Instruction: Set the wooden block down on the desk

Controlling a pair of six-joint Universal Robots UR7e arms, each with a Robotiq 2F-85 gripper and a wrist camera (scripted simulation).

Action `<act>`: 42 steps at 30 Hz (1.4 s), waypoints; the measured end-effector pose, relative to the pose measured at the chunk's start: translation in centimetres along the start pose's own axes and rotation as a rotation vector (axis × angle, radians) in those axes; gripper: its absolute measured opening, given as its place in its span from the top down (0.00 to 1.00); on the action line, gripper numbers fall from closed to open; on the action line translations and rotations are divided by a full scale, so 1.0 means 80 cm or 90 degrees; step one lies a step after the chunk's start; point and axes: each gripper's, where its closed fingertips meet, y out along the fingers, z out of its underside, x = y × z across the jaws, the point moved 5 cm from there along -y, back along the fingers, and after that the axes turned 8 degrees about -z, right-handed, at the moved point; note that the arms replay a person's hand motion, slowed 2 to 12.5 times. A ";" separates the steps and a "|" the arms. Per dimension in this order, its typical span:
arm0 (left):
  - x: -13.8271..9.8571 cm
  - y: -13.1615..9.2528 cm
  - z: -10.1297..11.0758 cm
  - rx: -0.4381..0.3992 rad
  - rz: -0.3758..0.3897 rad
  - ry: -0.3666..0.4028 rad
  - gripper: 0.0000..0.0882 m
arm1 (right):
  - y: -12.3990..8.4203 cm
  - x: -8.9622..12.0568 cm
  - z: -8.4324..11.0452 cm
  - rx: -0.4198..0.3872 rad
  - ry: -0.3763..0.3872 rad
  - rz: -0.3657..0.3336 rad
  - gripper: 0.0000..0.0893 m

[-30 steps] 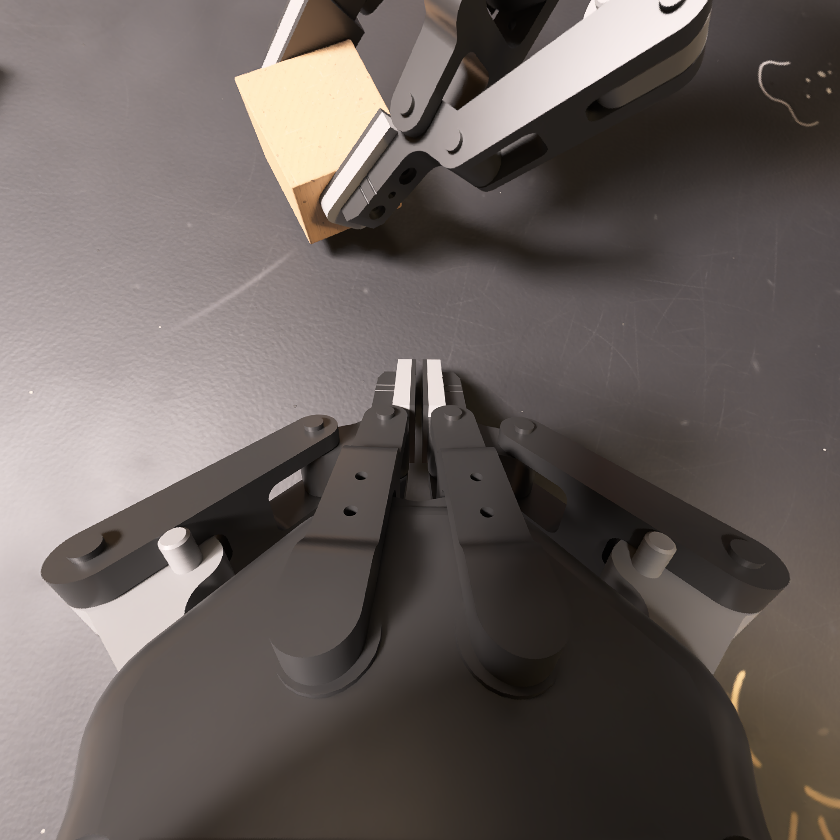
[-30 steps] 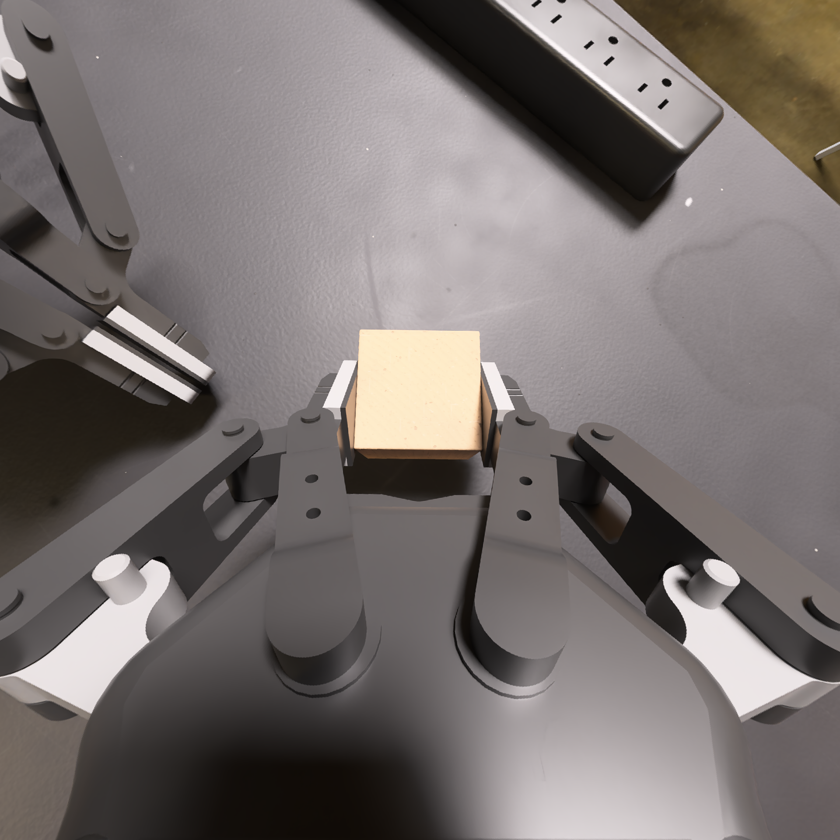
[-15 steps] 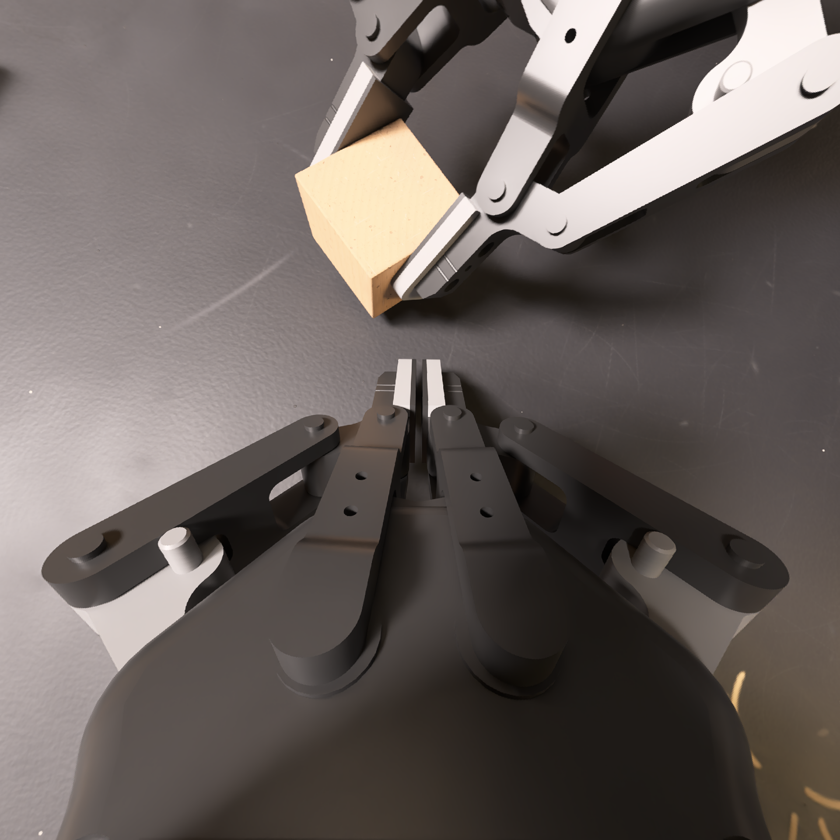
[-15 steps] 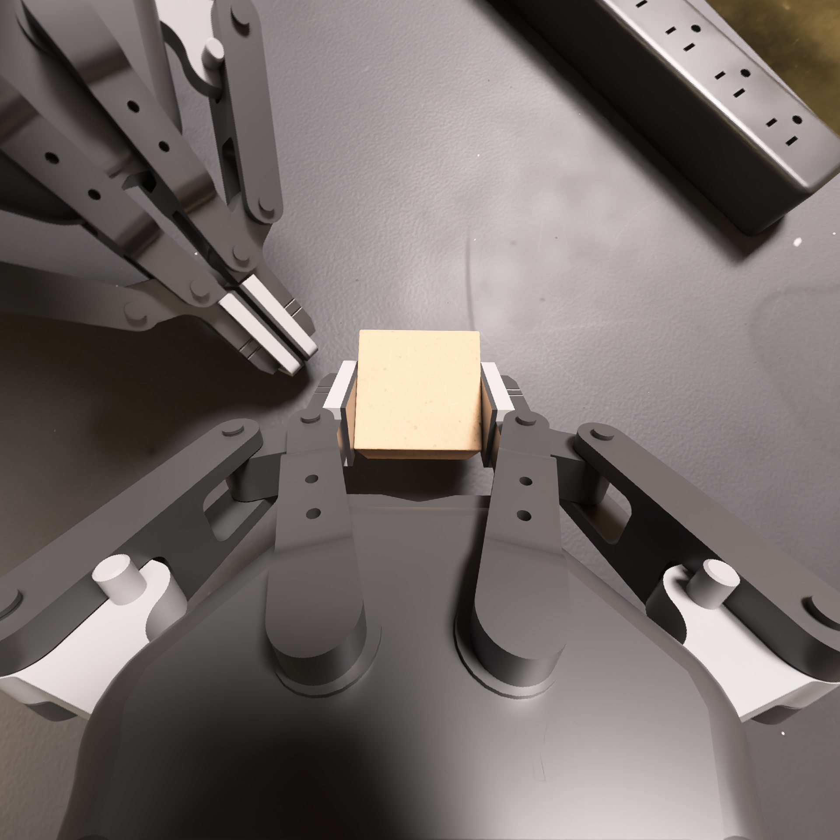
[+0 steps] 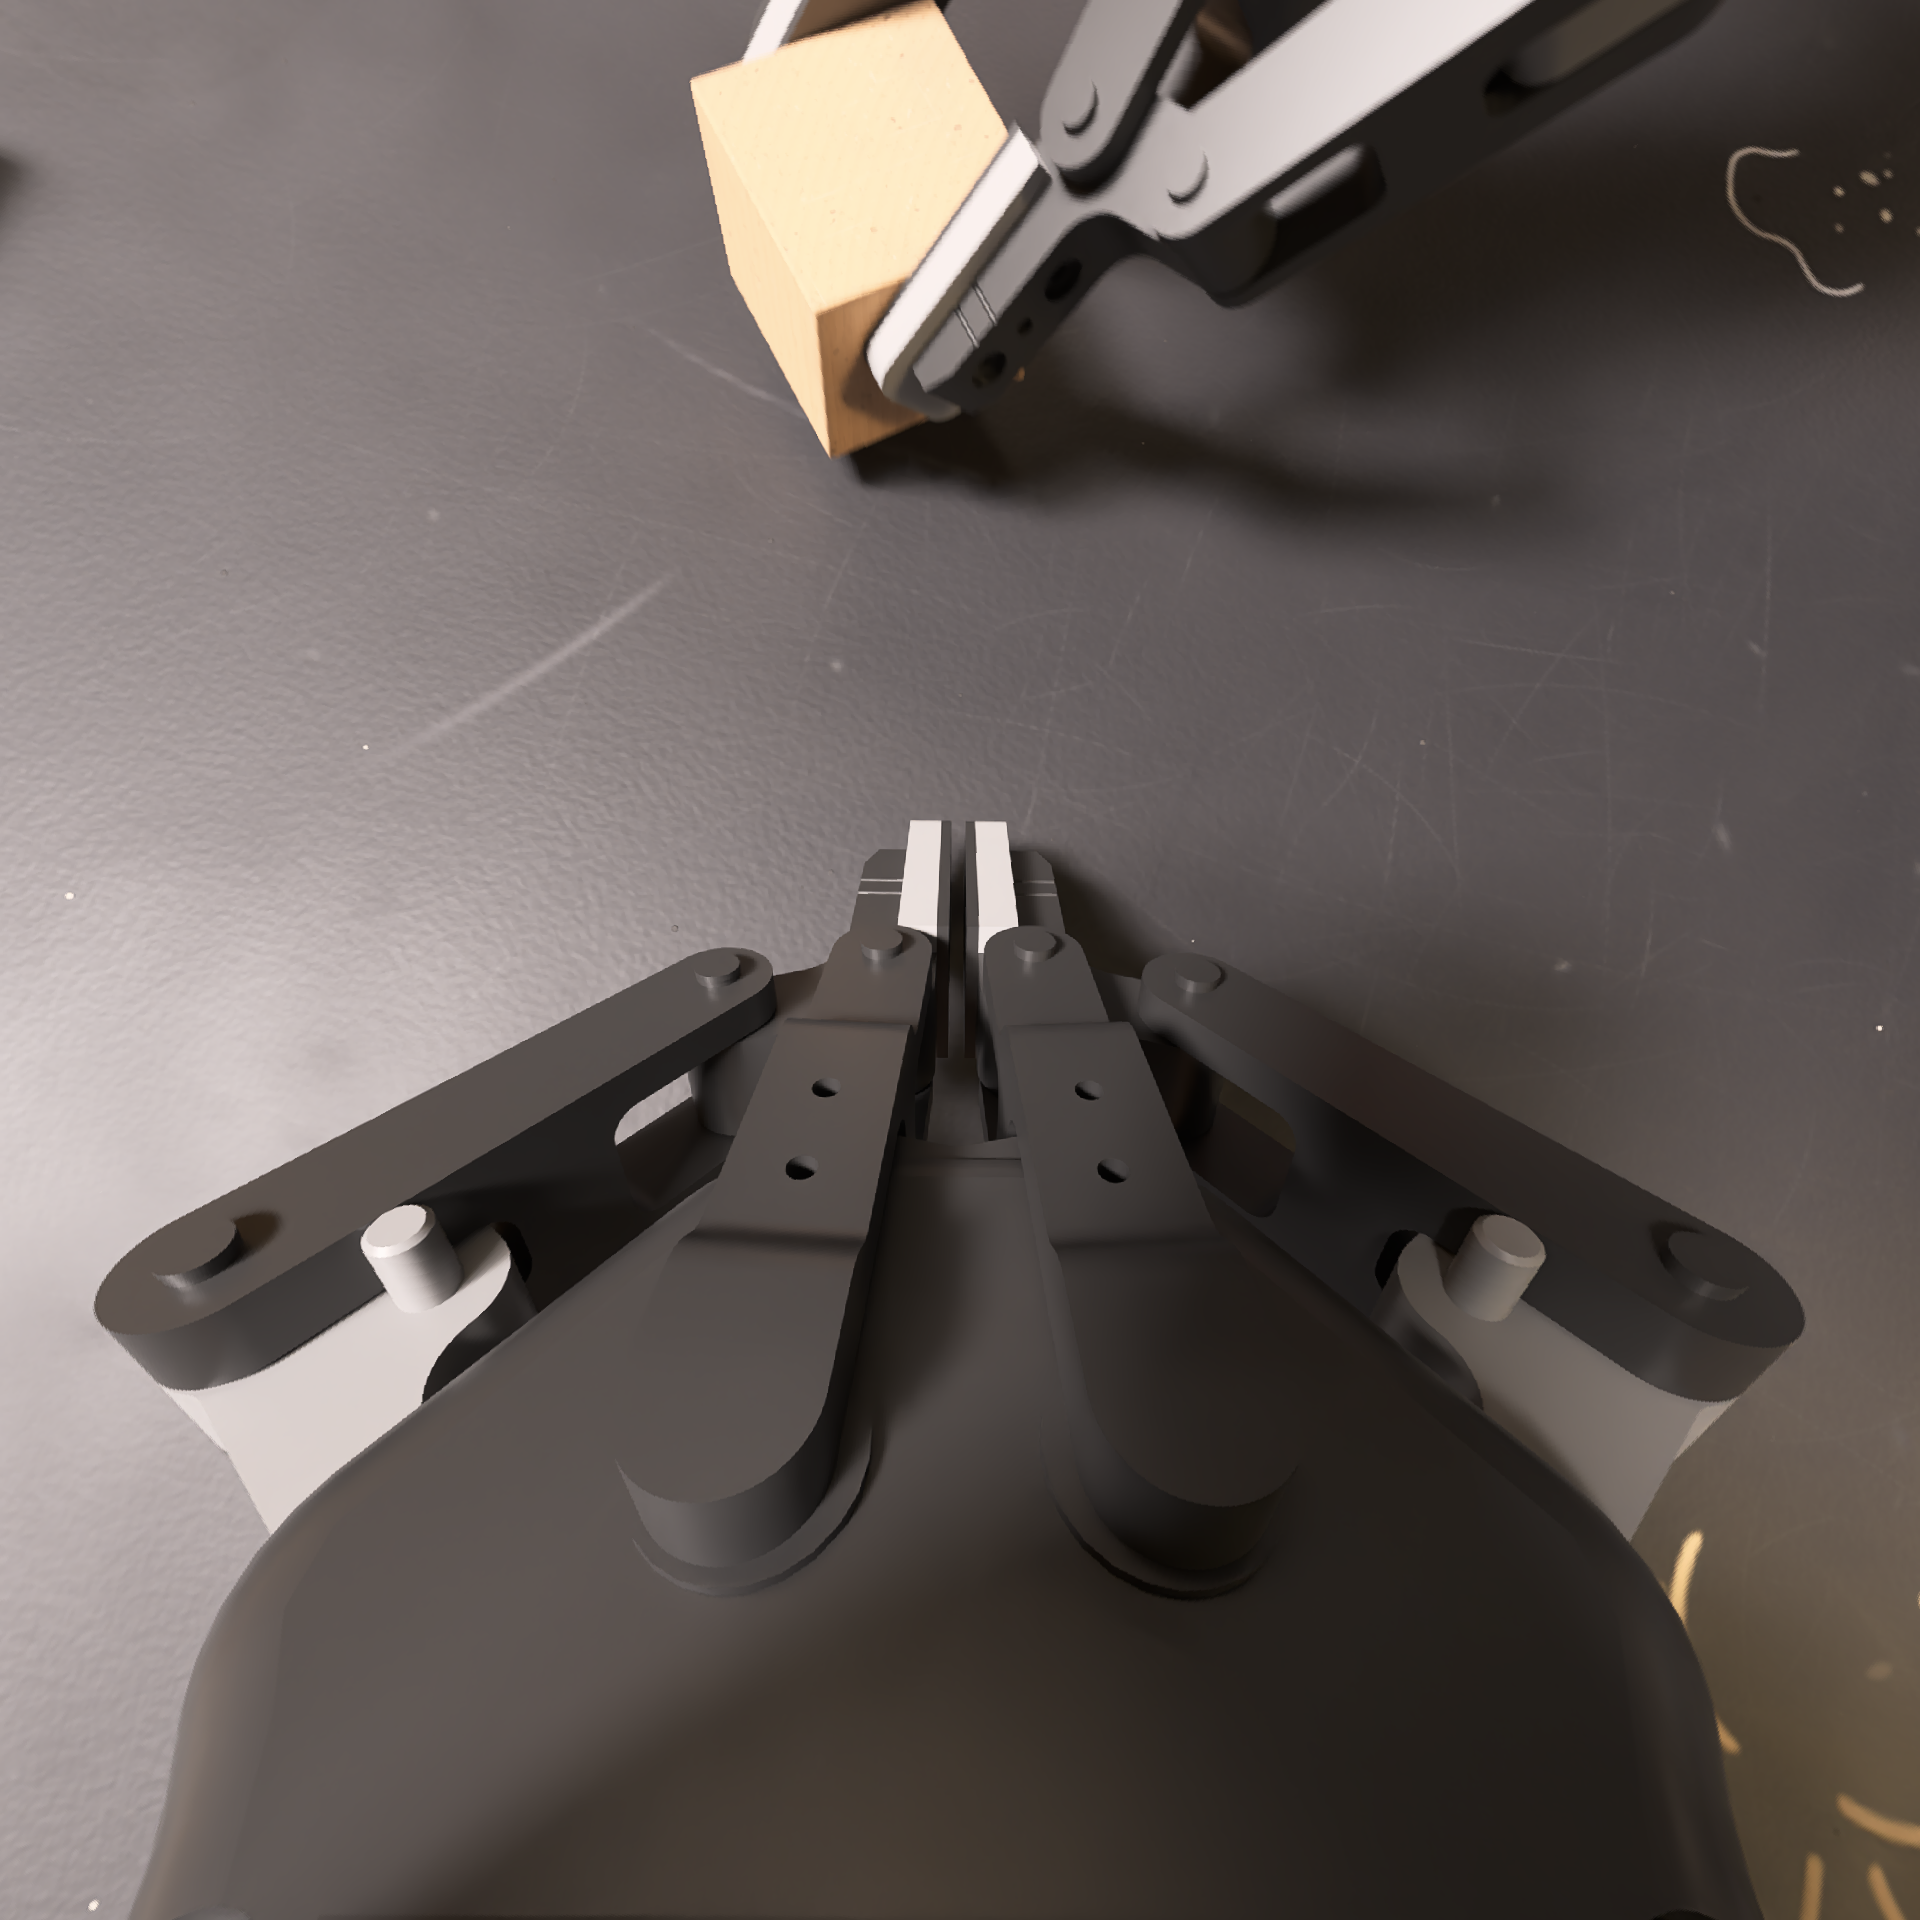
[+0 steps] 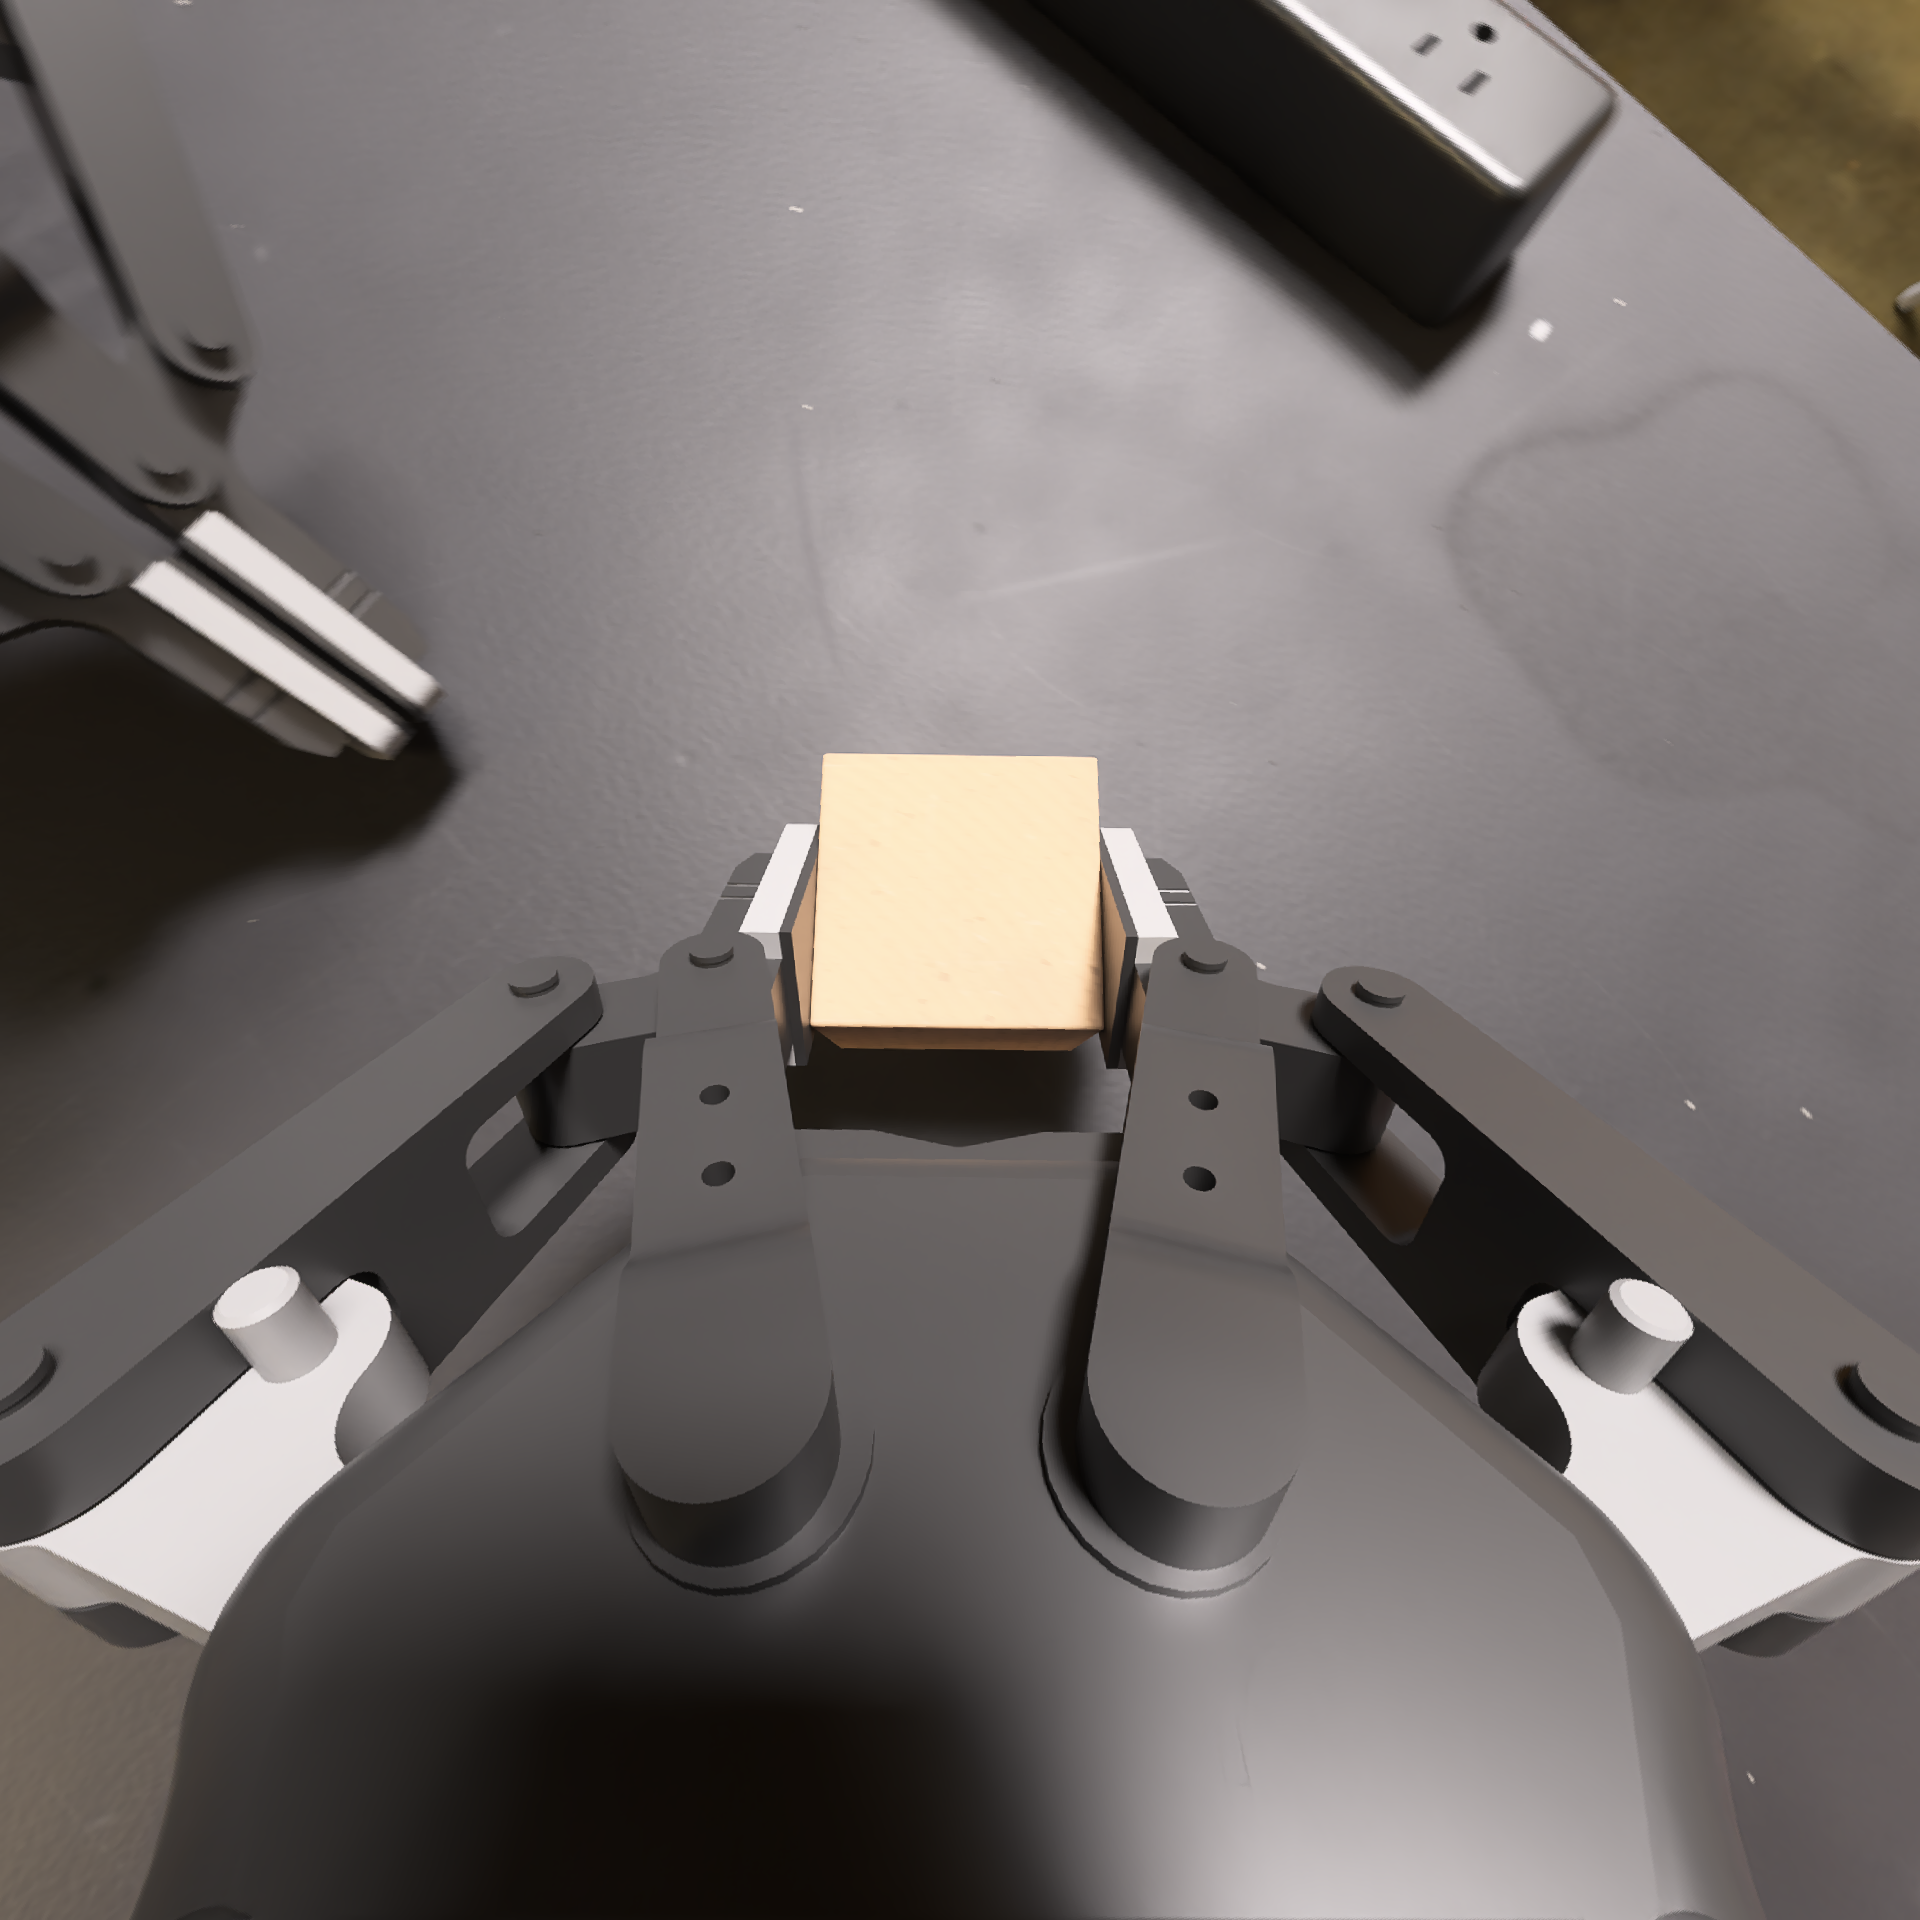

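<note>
The wooden block (image 6: 956, 894), a pale tan cube, is clamped between the pads of my right gripper (image 6: 961, 868), which is shut on it. In the left wrist view the block (image 5: 842, 208) sits at the top centre, tilted. Its lower corner is at or just above the dark grey desk (image 5: 416, 520), with its shadow right beside it. The right gripper's near finger (image 5: 966, 301) covers the block's right side. My left gripper (image 5: 959, 836) is shut and empty, low over the desk, a short way in front of the block. It also shows in the right wrist view (image 6: 400, 717), to the block's left.
A dark power strip (image 6: 1351, 135) lies on the desk (image 6: 1143, 520) at the far right, near the desk's edge, with brownish floor beyond. Pale scribble marks (image 5: 1787, 218) lie on the surface at the right. Scratched desk surface lies between the two grippers.
The right gripper swung the block close to the left gripper's tips, then drew back away from them. The left gripper has stayed still and shut.
</note>
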 end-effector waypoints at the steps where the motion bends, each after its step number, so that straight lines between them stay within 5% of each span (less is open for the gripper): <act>1: 0.000 0.000 0.000 0.000 0.000 0.000 0.97 | -0.002 -0.006 0.002 0.000 0.009 0.010 0.53; 9: 0.000 0.000 0.000 0.001 -0.001 0.002 0.97 | -0.008 -0.031 0.008 -0.013 0.067 0.048 0.53; 16: 0.000 0.000 0.000 0.000 -0.001 0.003 0.97 | -0.004 -0.027 0.004 -0.020 0.069 0.064 0.53; 30: 0.000 0.000 0.000 -0.001 0.004 -0.002 0.98 | 0.013 0.029 -0.012 -0.032 -0.017 -0.021 0.53; 42: 0.000 0.000 0.000 -0.002 0.003 -0.002 0.98 | 0.000 0.013 -0.001 -0.017 -0.007 -0.023 0.53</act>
